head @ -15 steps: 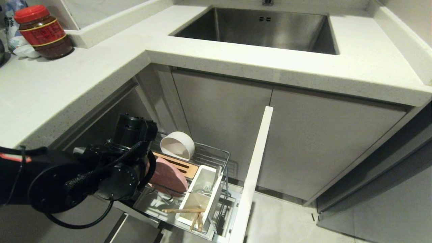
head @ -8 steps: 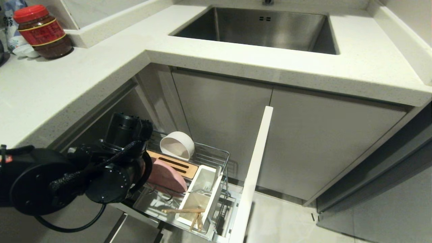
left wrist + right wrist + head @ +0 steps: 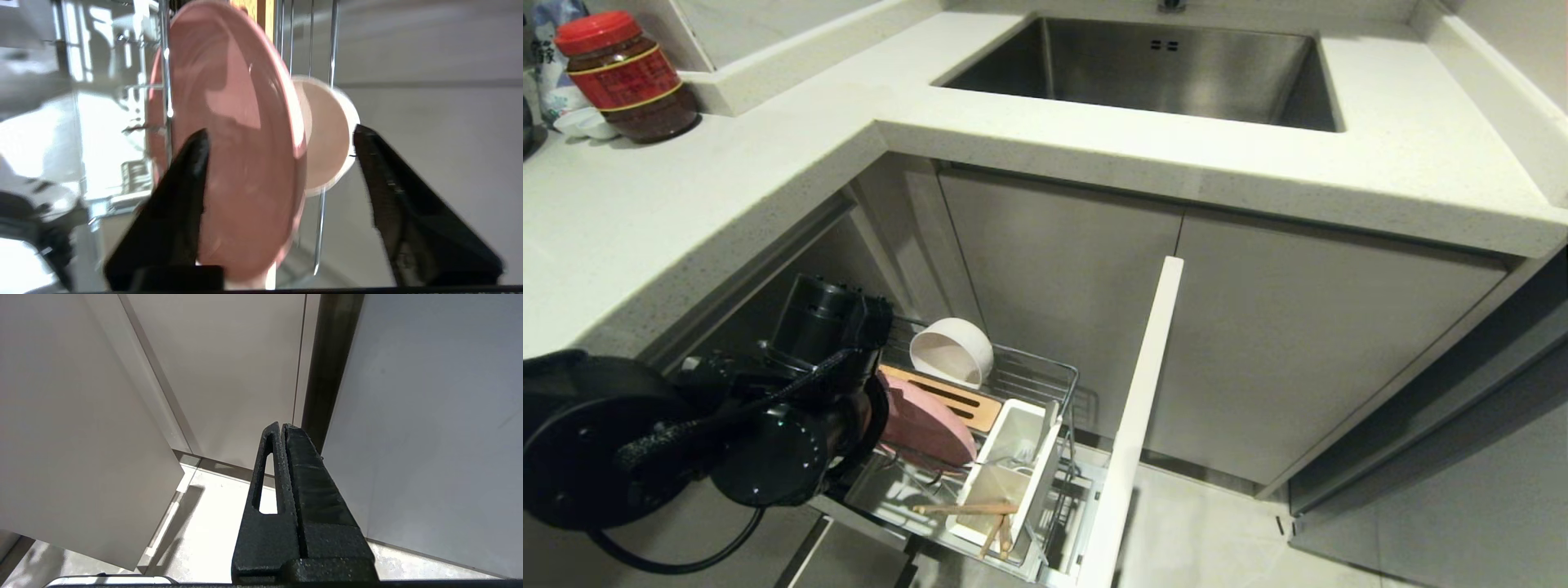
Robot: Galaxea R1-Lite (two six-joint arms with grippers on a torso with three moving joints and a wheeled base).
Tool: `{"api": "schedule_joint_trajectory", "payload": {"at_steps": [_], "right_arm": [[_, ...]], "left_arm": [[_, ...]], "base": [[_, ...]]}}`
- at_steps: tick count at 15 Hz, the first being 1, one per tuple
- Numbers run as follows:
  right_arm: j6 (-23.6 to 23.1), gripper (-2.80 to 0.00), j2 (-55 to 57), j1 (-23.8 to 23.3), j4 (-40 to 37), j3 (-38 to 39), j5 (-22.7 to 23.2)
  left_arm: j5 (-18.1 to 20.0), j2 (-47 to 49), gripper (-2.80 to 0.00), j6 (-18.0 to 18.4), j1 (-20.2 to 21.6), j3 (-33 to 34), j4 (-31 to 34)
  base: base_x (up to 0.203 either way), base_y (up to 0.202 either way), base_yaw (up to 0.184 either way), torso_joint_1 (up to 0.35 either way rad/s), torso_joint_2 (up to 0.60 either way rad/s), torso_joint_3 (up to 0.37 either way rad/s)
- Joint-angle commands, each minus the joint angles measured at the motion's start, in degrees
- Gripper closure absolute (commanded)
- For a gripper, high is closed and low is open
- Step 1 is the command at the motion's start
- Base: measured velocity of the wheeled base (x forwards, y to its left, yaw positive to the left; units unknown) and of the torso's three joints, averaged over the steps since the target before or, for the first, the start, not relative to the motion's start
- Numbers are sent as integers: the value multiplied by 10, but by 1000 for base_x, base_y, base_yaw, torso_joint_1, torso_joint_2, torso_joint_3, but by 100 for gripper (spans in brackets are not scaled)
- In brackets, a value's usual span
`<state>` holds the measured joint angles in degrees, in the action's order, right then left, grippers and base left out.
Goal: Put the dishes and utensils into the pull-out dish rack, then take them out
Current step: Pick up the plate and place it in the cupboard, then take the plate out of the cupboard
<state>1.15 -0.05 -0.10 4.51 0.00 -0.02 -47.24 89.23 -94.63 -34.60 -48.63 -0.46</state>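
The pull-out dish rack [image 3: 1058, 377] stands drawn out below the counter, its white front panel [image 3: 1137, 425] on the right. The pink plate [image 3: 925, 426] stands on edge in the rack's wires. Behind it, past the wooden strip [image 3: 947, 398], the off-white bowl [image 3: 952, 351] lies on its side. Chopsticks [image 3: 968, 509] lie in the near white cup, and a fork [image 3: 1023, 451] stands in the far cup. My left arm [image 3: 792, 408] is at the rack's left side. In the left wrist view my left gripper [image 3: 280, 130] is open with the plate [image 3: 233, 143] between its spread fingers and the bowl [image 3: 327, 134] beyond. My right gripper [image 3: 282, 425] is shut and empty, parked by the cabinet doors.
The white countertop [image 3: 768, 163] runs behind the rack and my left arm. It holds a steel sink [image 3: 1160, 65] and a red-lidded jar [image 3: 625, 77]. Grey cabinet doors [image 3: 1258, 327] close off the back. Pale floor [image 3: 1217, 531] lies right of the front panel.
My left gripper has opened and let go of the plate, which now stands in the rack. The left arm has drawn back a little to the left.
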Motion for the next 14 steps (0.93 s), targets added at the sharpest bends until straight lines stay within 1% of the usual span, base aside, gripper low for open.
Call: {"api": "schedule_joint_trajectory", "payload": {"at_steps": [1, 4, 5, 7, 8, 9, 11, 14], "right_arm": [[0, 0, 0, 0, 1, 15, 0], [0, 0, 0, 0, 1, 15, 0], [0, 0, 0, 0, 1, 15, 0], [0, 0, 0, 0, 1, 15, 0], [0, 0, 0, 0, 1, 15, 0], [0, 0, 0, 0, 1, 15, 0], [0, 0, 0, 0, 1, 15, 0], [0, 0, 0, 0, 1, 15, 0]], "left_arm": [[-3, -39, -280, -7, -28, -17, 53], [-7, -96, -280, -6, -70, -63, 142], [-18, -112, 0, -6, -83, -81, 169], [-33, -132, 0, -2, -92, -118, 231], [-37, -143, 0, 3, -93, -147, 256], [-43, -156, 0, 21, -93, -171, 273], [-65, -195, 0, 96, -94, -219, 279], [-79, -247, 0, 229, -90, -306, 279]], "base": [[0, 0, 0, 0, 0, 0], [0, 0, 0, 0, 0, 0], [0, 0, 0, 0, 0, 0], [0, 0, 0, 0, 0, 0], [0, 0, 0, 0, 0, 0], [0, 0, 0, 0, 0, 0], [0, 0, 0, 0, 0, 0], [0, 0, 0, 0, 0, 0]]}}
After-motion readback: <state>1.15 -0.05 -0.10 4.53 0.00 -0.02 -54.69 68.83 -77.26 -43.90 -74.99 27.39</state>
